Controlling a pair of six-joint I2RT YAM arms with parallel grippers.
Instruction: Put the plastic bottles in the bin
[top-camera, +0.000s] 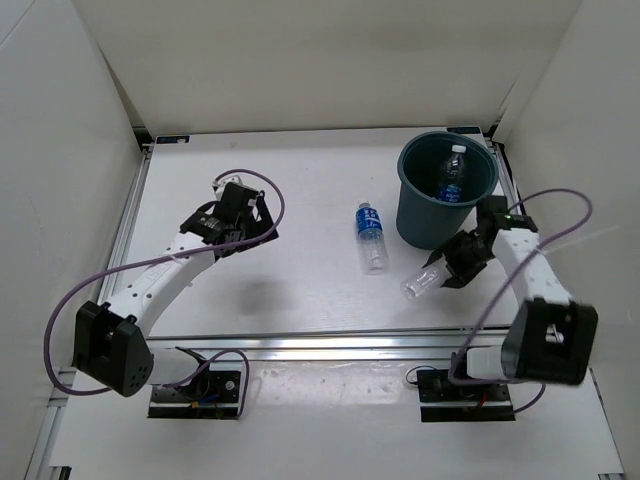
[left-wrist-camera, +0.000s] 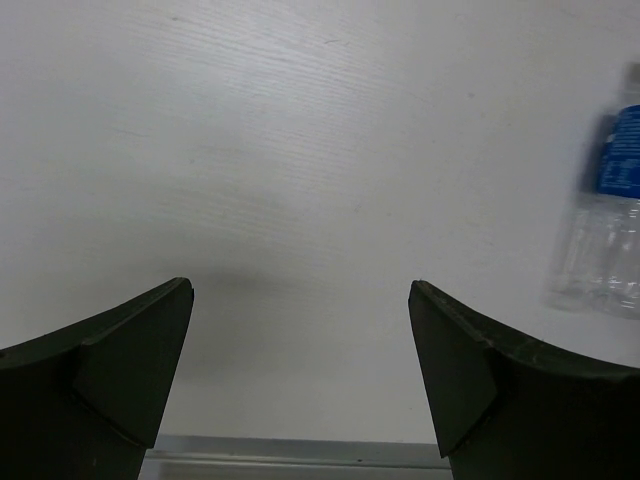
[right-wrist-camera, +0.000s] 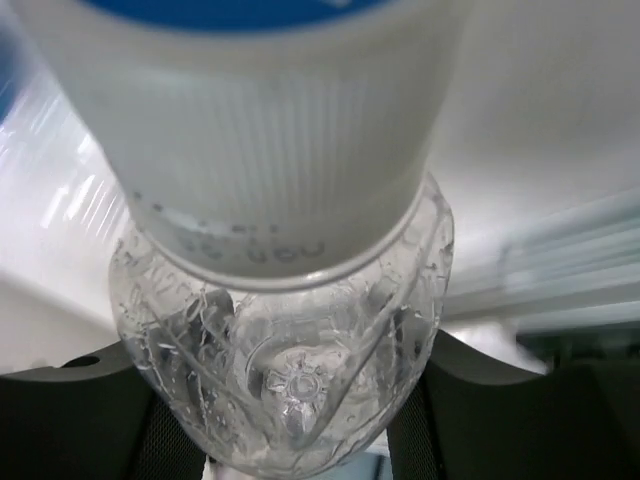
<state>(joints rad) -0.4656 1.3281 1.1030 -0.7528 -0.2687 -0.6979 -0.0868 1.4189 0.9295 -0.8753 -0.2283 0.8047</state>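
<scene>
Bin (top-camera: 418, 215) stands far right on the table (top-camera: 300, 160). Just in front of it the right gripper (top-camera: 447, 268) pinches the clear bottle (top-camera: 422, 283) near its cap, the base end sticking out to the left. That bottle is lifted. Left gripper (top-camera: 245, 212) hangs over bare table on the left, jaws spread, nothing between them. Bin holds one binned bottle (top-camera: 452, 172) with a blue label and white cap. Lying bottle (top-camera: 371, 237), also blue-labelled, is mid-table, apart from both grippers. Right wrist view shows the ribbed cap of the clear bottle (right-wrist-camera: 280, 300) wedged between the dark fingers (right-wrist-camera: 90, 420). Left wrist view shows the lying bottle (left-wrist-camera: 605, 220) at its right edge, outside the spread jaws.
</scene>
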